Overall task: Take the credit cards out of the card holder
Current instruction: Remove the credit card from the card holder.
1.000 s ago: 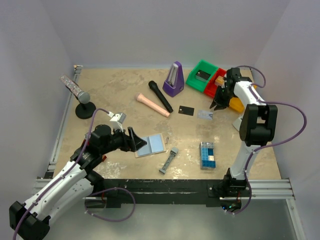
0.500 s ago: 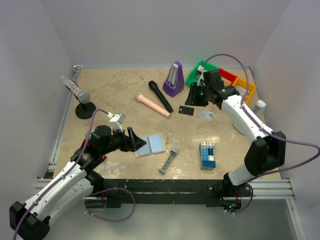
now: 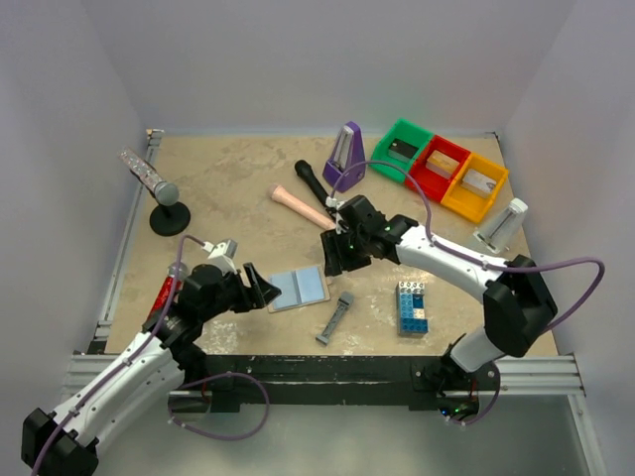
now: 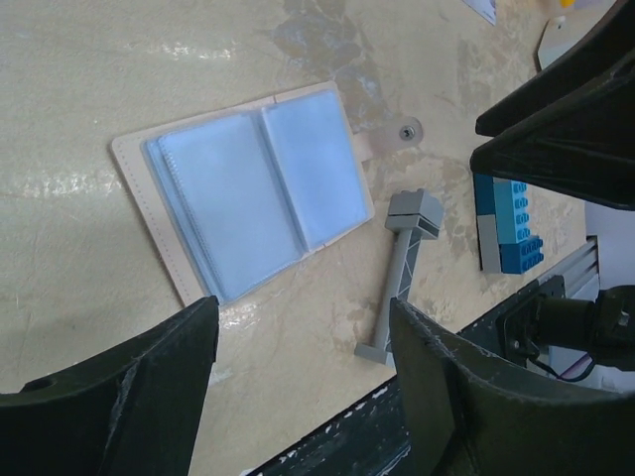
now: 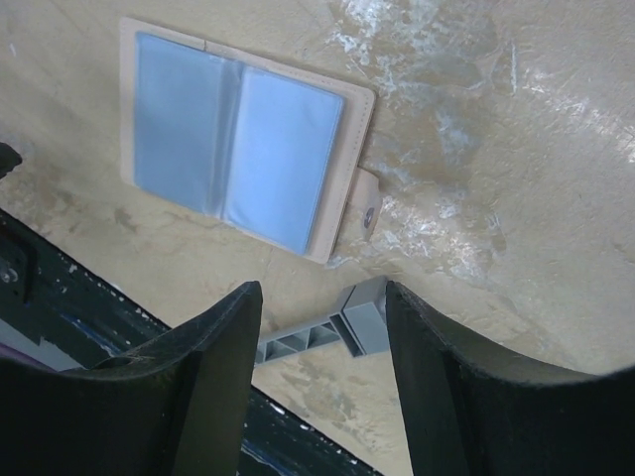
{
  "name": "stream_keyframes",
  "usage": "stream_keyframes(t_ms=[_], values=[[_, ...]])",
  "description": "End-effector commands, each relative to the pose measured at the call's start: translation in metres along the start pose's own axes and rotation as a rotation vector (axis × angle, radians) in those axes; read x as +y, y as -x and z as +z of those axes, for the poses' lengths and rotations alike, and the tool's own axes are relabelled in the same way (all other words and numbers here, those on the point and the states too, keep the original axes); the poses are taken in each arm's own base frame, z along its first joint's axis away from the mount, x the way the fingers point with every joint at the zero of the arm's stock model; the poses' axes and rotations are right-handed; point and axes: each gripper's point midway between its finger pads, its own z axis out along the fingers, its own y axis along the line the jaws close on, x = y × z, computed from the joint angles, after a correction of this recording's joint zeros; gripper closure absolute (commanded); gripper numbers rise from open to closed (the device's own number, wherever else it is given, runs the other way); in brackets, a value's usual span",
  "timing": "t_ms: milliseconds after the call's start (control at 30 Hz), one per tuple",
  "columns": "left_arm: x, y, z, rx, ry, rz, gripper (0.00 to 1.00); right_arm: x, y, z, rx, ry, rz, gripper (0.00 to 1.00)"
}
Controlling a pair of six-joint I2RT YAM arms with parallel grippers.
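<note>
Card holder (image 3: 300, 289) is laid open flat on the table (image 3: 228, 198) near the front edge, both panels face up. Its long axis runs roughly left-right in the top view, tilted a little, and the snap tab (image 4: 402, 134) is stuck out from the right-hand panel. It is bracketed by both arms. L gripper (image 3: 262, 290) is set just beside its left edge, jaws spread wide w/ nothing pinched, and in the left wrist view the holder is seen straight ahead btw the fingers. R gripper (image 3: 330, 263) is hung over the far right corner, jaws also spread, nothing held; in its wrist view the holder is offset up and left of the gap. L side is judged nearer and better lined up, approx along the long axis. No credit cards can be made out in the sleeves: both look plain blue, so contents cannot be told. Grey bar piece (image 3: 337, 317) is found just in front of the holder, apart from it, and could be bumped on approach.
</note>
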Motion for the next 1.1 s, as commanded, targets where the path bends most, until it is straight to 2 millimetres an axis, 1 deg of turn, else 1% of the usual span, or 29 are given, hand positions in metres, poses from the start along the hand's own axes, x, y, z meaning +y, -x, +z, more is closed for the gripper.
stream_keyframes(t_ms=[0, 67, 167, 233, 333, 567, 733, 967, 1067], values=[[0.002, 0.005, 0.004, -0.043, 0.009, -0.057, 0.27, 0.008, 0.009, 0.006, -0.066, 0.011, -0.006, 0.43], [0.005, 0.004, 0.007, -0.047, 0.012, -0.072, 0.28, 0.016, 0.007, 0.008, -0.061, 0.019, -0.026, 0.43], [0.01, -0.002, 0.01, -0.028, 0.028, -0.086, 0.29, 0.009, 0.006, 0.014, -0.046, -0.027, 0.006, 0.42], [0.012, -0.003, 0.011, -0.022, 0.037, -0.088, 0.3, 0.003, 0.007, 0.017, -0.045, -0.059, 0.008, 0.41], [0.015, -0.004, 0.01, -0.03, 0.046, -0.088, 0.3, 0.0, 0.008, 0.022, -0.016, -0.085, -0.004, 0.41], [0.015, -0.005, 0.009, -0.029, 0.043, -0.089, 0.3, -0.014, 0.009, 0.035, 0.04, -0.158, -0.004, 0.42], [0.016, -0.007, 0.009, -0.025, 0.043, -0.086, 0.3, -0.021, 0.004, 0.043, 0.082, -0.159, 0.012, 0.46], [0.017, -0.008, 0.01, -0.02, 0.042, -0.085, 0.3, -0.017, -0.007, 0.057, 0.143, -0.113, 0.013, 0.56], [0.016, -0.007, 0.011, -0.021, 0.038, -0.085, 0.3, -0.014, -0.009, 0.059, 0.147, -0.092, 0.016, 0.62]])
